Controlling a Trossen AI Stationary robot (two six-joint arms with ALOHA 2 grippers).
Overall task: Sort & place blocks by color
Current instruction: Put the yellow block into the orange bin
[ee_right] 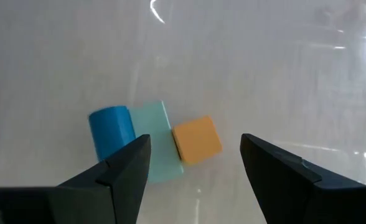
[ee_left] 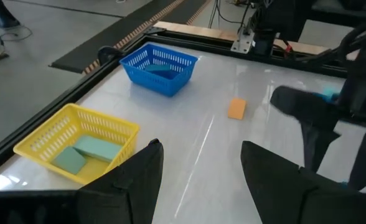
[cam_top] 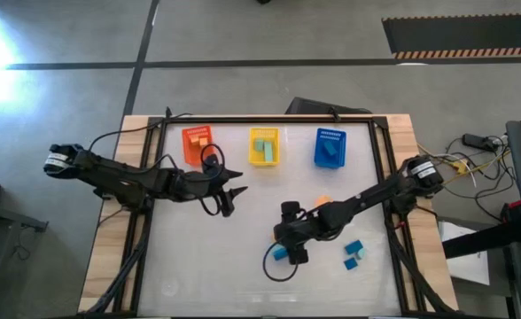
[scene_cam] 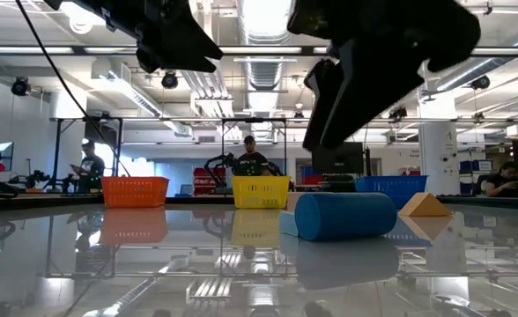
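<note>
**Claw over a tight cluster: pick one block cleanly**

Right claw is mine for this step: fingers spread wide, holding nothing, hovering over the front-middle of the surface. Left claw is also open and empty, waiting near the orange bin.

Nearest, directly under my right claw, three blocks sit packed together: a blue cylinder block, a pale teal block and an orange cube. In the wrist view the teal one lies between the other two and appears to touch both. The orange cube sits roughly between my fingertips.

Judgement on doing it well:
- Take an outer piece, not the teal one; the orange cube looks best centred.
- One finger must come down into the seam against the teal block. Risk: it lands on top of teal or shoves the cluster. Shift slightly toward the free side first, or turn the wrist so the fingers close along the cube's open faces.
- Descend straight, close slowly, lift vertically.
- The cylinder may roll if nudged.

Further out, three more blue/teal blocks lie apart on my right side, and another orange block sits toward mid-surface.

Farthest, along the back edge: orange bin, yellow bin holding teal pieces, blue bin holding blue. The orange cube belongs in the orange bin, nearer the left arm.
</note>
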